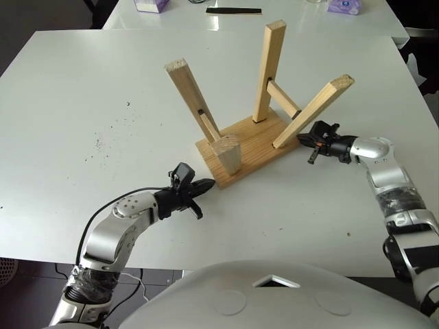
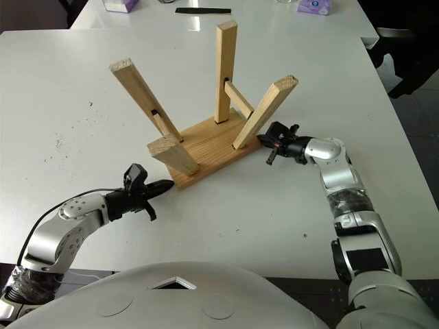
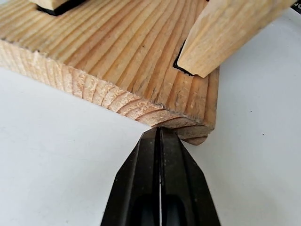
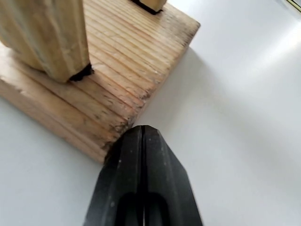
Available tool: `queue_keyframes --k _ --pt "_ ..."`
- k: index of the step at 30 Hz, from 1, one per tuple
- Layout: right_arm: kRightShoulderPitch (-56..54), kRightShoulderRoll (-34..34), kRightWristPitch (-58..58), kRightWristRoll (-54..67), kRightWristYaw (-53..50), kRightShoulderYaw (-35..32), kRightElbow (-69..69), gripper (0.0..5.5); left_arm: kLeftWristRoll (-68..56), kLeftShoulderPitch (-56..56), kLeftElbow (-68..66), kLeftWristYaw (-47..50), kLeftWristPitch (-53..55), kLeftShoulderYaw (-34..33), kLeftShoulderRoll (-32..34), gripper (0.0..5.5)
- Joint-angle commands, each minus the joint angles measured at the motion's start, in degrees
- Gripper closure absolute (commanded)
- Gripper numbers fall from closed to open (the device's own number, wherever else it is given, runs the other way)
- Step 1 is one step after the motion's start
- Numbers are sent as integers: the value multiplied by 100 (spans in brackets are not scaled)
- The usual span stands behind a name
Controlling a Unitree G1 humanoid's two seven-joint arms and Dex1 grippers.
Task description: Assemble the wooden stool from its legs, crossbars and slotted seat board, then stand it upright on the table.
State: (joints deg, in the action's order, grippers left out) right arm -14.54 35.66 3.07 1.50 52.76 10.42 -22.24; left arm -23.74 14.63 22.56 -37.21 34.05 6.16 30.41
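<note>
Wood-coloured and pale, the wooden stool (image 1: 250,140) sits upside down in the middle of the head view on a white table (image 1: 82,103). Its slotted seat board (image 1: 255,145) lies flat on the tabletop, and four legs rise from it and splay outward. One leg (image 1: 194,96) leans toward the upper left and one (image 1: 269,68) stands nearly straight at the back. Another (image 1: 314,110) tilts toward the right, and the nearest leg (image 1: 226,154) points toward the camera. One crossbar (image 1: 283,99) joins the back leg to the right-leaning leg, and another crossbar (image 1: 208,123) runs low between the left-leaning leg and the nearest one. The left gripper (image 1: 206,185) sits at the lower left of the stool with its two fingers pressed together on nothing. Its tip meets the rounded near corner of the seat board, seen close up in the left wrist view (image 3: 160,134). The right gripper (image 1: 305,140) is at the board's right-hand corner, below the right-leaning leg. Its fingers are also clenched empty, and in the right wrist view its tip (image 4: 142,129) is against the board's edge. Fine dark specks (image 1: 103,144) dot the tabletop at the left. A black strip (image 1: 234,10) and two purple packets (image 1: 151,5) lie along the top edge of the frame.
</note>
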Motion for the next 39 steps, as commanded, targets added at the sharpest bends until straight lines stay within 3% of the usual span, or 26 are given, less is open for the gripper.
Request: queue_keyframes --k 1,7,11,27,39 --pt "740 56 -575 359 424 155 1276 550 71 146 -57 124 89 -110 54 548" --pt "1957 350 -1640 784 153 -209 3262 550 59 171 -31 44 75 -352 230 548" --pt "2413 404 -1930 789 69 -201 3857 550 17 401 126 50 86 -399 242 548" --pt "2572 709 -1852 636 -63 -443 3704 550 49 771 124 178 -10 -782 241 548" --pt "2698 688 -1915 900 195 -244 4138 550 10 708 253 -98 -249 -347 114 548"
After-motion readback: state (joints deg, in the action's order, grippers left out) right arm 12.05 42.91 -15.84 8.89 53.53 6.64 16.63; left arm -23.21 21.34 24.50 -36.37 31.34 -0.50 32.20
